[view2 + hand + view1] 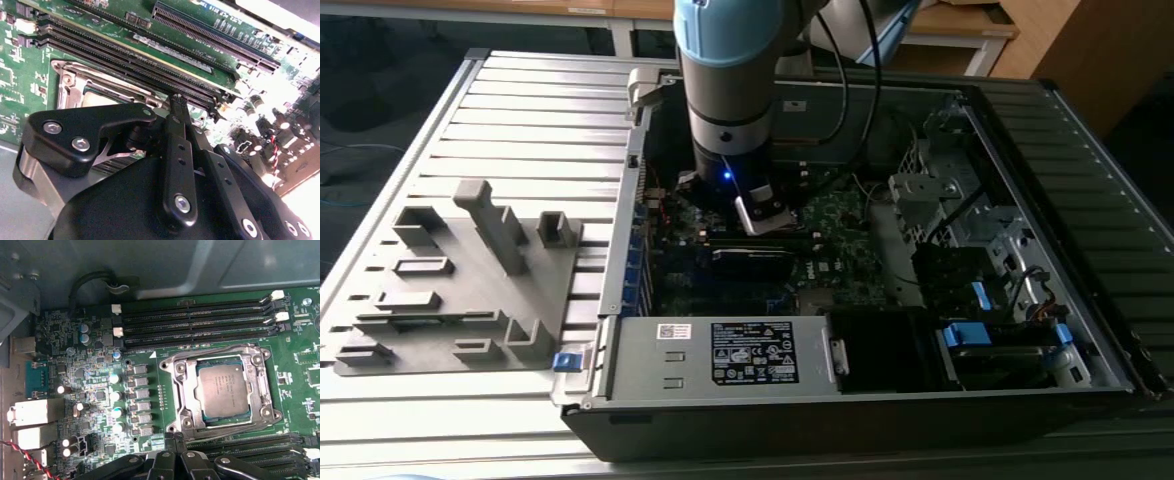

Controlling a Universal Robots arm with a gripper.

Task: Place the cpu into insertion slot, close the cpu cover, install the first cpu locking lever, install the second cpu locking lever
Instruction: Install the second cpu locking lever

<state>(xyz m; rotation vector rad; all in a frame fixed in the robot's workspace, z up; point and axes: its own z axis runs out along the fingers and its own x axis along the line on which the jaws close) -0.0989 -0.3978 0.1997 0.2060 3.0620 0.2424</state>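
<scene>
In the first wrist view the cpu (223, 391), a dull silver square, lies in its socket on the green motherboard. The cpu cover (182, 385), a silvery frame, lies flat around it. One thin wire locking lever (215, 350) runs along the socket edge beside the memory slots; another (227, 425) runs along the opposite edge, close to my fingertips. My gripper (174, 439) is shut, its black tips together just outside that edge. The second wrist view shows the gripper (177, 101) with tips closed beside the cover (67, 80). In the exterior view the gripper (761, 218) is low inside the case.
Long black memory slots (195, 322) flank the socket on both sides. Capacitors and connectors (116, 395) crowd the board beside it. In the exterior view a power supply box (754, 352) with a white label sits at the case's near side; a grey parts fixture (454, 270) stands at the exterior view's left.
</scene>
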